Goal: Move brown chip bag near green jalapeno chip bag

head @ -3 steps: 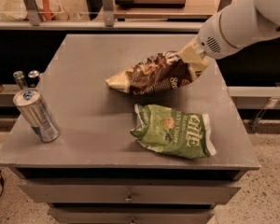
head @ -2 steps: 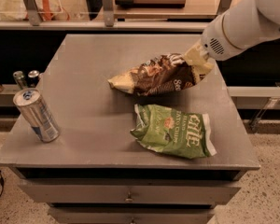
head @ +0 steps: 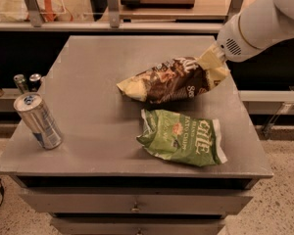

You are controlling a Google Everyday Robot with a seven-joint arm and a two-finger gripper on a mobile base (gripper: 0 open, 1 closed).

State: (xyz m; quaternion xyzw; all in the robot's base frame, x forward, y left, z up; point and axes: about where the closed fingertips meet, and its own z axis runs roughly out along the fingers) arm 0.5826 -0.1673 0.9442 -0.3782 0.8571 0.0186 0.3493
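One hand (head: 214,65) releases brown chip bag (head: 170,81) near table's (head: 88,131) right edge.

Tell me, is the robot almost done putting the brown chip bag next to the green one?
Nearly. Done: the brown chip bag already lies just behind the green jalapeno chip bag, with a narrow strip of table between them. In hand: the gripper is releasing the brown bag's right end, which looks slightly raised. Left: probably just letting go fully.

At right, gripper (head: 213,66) releasing brown chip bag (head: 169,81), green jalapeno chip bag (head: 183,137) just beside
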